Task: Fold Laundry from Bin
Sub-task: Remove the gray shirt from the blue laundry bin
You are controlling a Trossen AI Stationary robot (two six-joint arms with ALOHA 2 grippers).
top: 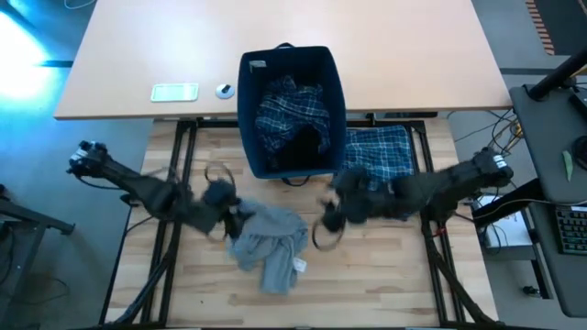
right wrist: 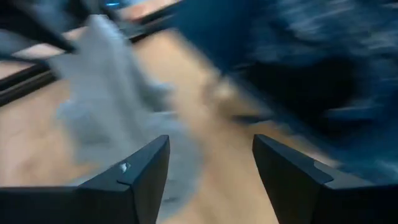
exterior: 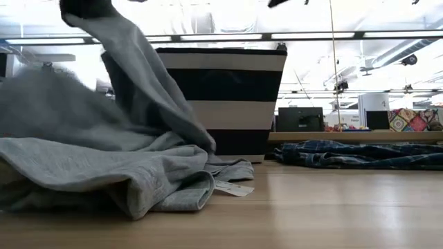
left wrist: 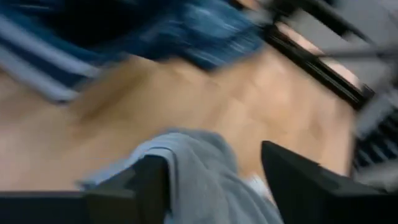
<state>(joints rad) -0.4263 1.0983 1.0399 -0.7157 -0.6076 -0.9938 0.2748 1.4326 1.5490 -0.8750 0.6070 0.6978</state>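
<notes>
Grey T-shirt (exterior: 104,173), white tag unreadable, fills the low view's left foreground — left gripper (left wrist: 214,180) and right gripper (right wrist: 211,168) both spread, only the right one empty.

1. This is a robotics lab or open workshop hall rather than a home: the pale wooden slatted worktop (top: 367,275) sits on a black metal frame, with two dark robot arms mounted at its sides.
2. The low view looks into a big room with long ceiling strip lights (exterior: 208,37), exposed ducting and distant benches.
3. A side desk carries a black computer keyboard (top: 570,231), with loose cables (top: 500,128) trailing on the grey floor.
</notes>
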